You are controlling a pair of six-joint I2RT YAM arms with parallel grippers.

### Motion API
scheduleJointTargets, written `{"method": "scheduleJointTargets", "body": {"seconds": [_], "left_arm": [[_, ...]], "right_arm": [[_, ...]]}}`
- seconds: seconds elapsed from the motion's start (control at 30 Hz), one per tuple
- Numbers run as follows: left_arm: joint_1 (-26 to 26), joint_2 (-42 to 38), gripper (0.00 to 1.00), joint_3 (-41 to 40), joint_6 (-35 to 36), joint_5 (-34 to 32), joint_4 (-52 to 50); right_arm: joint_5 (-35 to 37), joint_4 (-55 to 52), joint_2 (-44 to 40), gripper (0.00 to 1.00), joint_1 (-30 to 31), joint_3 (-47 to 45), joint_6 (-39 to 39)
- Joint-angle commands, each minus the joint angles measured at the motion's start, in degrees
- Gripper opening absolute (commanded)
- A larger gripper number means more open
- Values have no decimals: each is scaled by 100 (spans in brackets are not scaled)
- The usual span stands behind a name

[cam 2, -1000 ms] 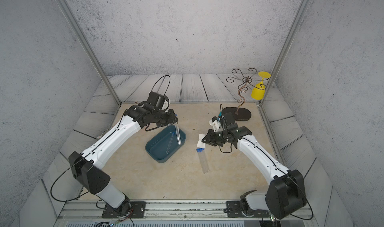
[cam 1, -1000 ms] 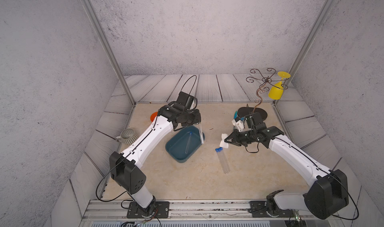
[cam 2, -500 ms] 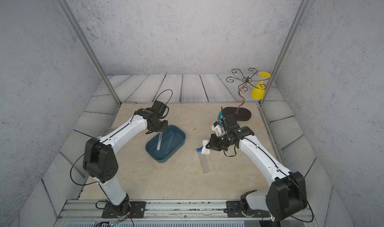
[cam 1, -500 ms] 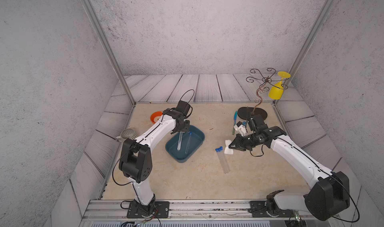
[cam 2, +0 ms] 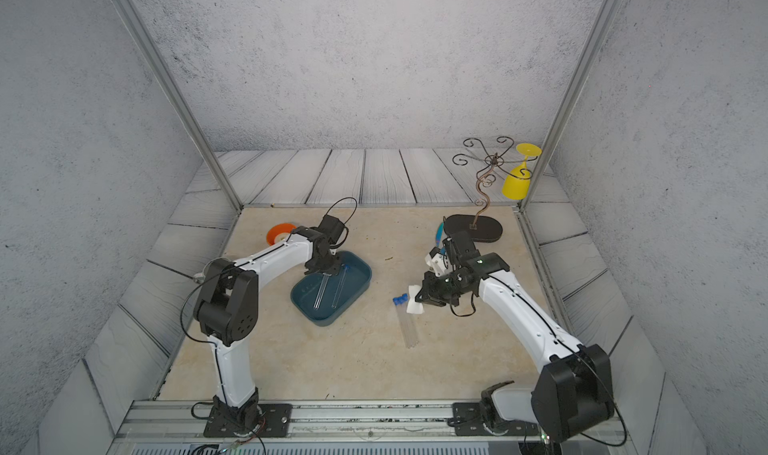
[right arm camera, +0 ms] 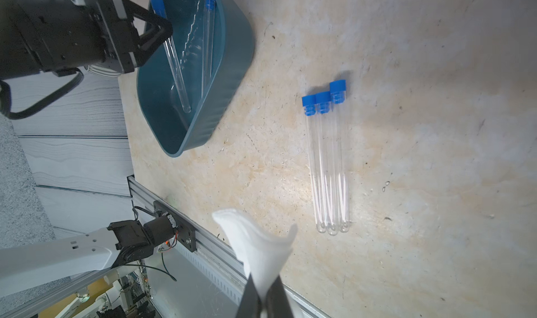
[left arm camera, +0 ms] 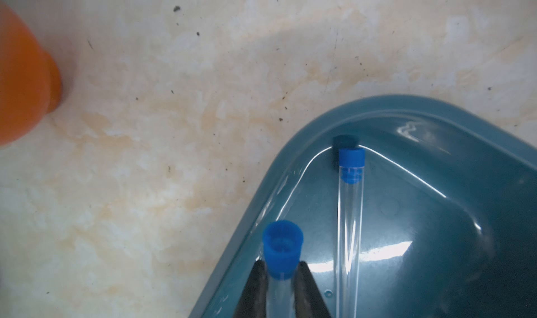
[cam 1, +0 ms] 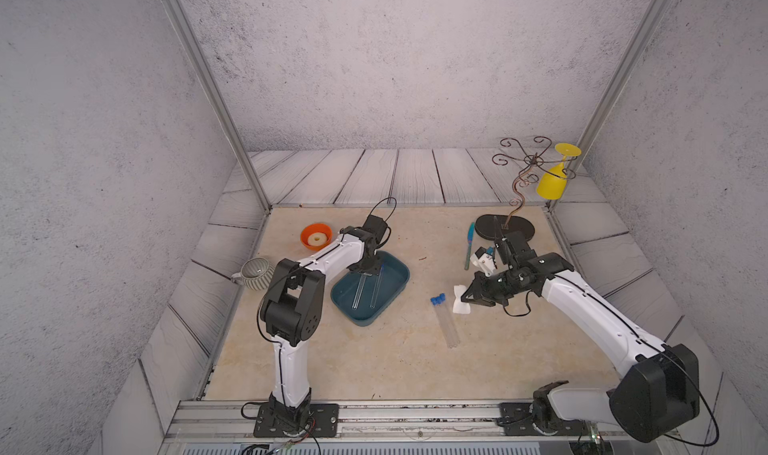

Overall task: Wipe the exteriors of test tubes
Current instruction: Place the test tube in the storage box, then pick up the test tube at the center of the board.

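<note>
My left gripper [left arm camera: 281, 265] is shut on a clear test tube [left arm camera: 282, 249], just below its blue cap. It holds this tube [cam 1: 360, 290] tilted over the teal tray [cam 1: 361, 322], rounded end down inside; I cannot tell if it touches the floor. A second tube [left arm camera: 350, 214] lies in the tray [left arm camera: 436, 185] beside it. Three more test tubes [right arm camera: 328, 162] lie side by side on the table, seen in both top views [cam 1: 446, 320] [cam 2: 409, 328]. My right gripper [right arm camera: 263, 284] is shut on a white cloth [right arm camera: 258, 244], just right of their blue caps [cam 1: 437, 300].
An orange bowl [cam 1: 316, 236] with a white ring in it and a grey ribbed mug [cam 1: 255, 272] stand left of the tray. At the back right are a teal-handled knife [cam 1: 470, 245] and a wire stand [cam 1: 505, 228] with a yellow glass [cam 1: 550, 182] hanging from it.
My left arm has folded and brought the held tube from hanging over the tray's far right edge down into the tray. My right gripper with the cloth has drifted slightly towards the front.
</note>
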Motion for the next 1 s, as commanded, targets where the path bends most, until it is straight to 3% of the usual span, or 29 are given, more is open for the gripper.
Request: {"method": "scheduleJointTargets", "body": {"seconds": [0.0, 0.2, 0.4, 0.7, 0.83, 0.97], "left_arm": [[18, 90, 14, -54, 55, -134, 122], [-4, 127, 23, -98, 52, -170, 150], [-72, 92, 55, -66, 26, -85, 108], [-349, -566, 59, 593, -520, 73, -967], [-839, -567, 59, 1686, -1020, 89, -2161], [-1307, -168, 57, 2723, -1426, 570, -2880]], "right_arm": [[45, -165, -132, 7, -34, 28, -114], [50, -176, -95, 7, -35, 37, -131], [72, -196, -61, 7, -42, 54, -149], [29, -103, 35, 7, -281, 157, -197], [34, 47, 119, 7, -468, 201, -194], [62, 195, 142, 7, -692, 153, -158]]}}
